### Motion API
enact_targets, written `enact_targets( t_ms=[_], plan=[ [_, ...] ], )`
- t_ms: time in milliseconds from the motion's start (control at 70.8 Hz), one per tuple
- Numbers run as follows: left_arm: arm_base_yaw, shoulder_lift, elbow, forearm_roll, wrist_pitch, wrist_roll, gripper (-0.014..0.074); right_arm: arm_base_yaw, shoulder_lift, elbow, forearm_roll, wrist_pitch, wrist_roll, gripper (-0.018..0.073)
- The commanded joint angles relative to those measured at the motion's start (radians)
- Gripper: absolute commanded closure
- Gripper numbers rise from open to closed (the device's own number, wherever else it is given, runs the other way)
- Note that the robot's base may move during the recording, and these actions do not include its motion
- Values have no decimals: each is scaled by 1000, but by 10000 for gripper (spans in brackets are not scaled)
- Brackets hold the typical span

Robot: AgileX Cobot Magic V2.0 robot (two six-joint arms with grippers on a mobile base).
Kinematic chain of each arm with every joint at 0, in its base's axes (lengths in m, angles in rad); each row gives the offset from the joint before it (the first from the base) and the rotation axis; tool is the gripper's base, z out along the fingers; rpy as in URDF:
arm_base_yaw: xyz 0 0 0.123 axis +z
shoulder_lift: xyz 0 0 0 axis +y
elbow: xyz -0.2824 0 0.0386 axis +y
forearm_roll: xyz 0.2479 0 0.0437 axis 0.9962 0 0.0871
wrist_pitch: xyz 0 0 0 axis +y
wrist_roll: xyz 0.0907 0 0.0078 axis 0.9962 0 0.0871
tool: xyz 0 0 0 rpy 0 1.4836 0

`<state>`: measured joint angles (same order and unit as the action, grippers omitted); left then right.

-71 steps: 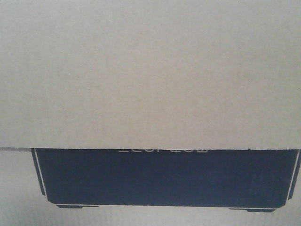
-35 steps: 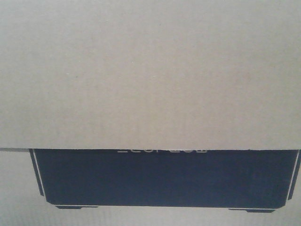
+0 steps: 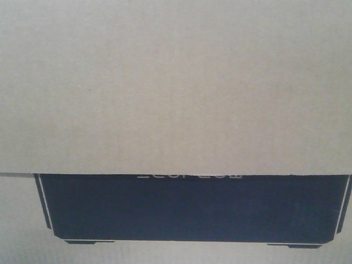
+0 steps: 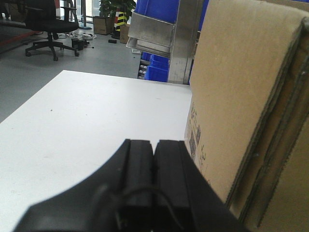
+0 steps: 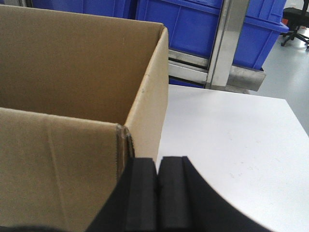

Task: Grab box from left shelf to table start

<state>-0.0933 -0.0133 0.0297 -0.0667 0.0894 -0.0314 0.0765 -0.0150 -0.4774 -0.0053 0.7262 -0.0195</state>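
The box (image 3: pixel 176 82), brown corrugated cardboard with a black printed panel (image 3: pixel 187 209) and small white lettering, fills the whole front view. In the left wrist view its side wall (image 4: pixel 231 96) rises at the right, with my left gripper (image 4: pixel 154 142) shut and empty close beside it over the white table (image 4: pixel 87 121). The right wrist view shows the open-topped box (image 5: pixel 72 72) at the left. My right gripper (image 5: pixel 158 159) is shut and empty by the box's near corner. The left shelf's metal frame (image 5: pixel 224 43) stands behind the table.
Blue plastic bins (image 5: pixel 193 24) sit on the shelf behind the table, with more bins (image 4: pixel 157 72) lower down. Silver shelf rails (image 4: pixel 154 34) show past the table's far edge. An office chair (image 4: pixel 48 19) and small cartons stand on the grey floor beyond.
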Motion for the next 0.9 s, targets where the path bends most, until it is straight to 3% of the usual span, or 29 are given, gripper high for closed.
enact_targets(
  t_ms=[0, 339, 579, 890],
  plan=[
    [0, -11, -1, -8, -99, -2, 700, 1, 4, -25, -13, -90, -1, 503],
    [0, -11, -1, -8, -98, -2, 700, -15, 4, 28, -3, -132, -1, 503],
    [0, -11, -1, -8, -98, -2, 700, -92, -9, 208, 5, -374, 0, 503],
    [0, -11, -1, -8, -98, -2, 700, -95, -9, 441, 5, -672, 113, 503]
  ],
)
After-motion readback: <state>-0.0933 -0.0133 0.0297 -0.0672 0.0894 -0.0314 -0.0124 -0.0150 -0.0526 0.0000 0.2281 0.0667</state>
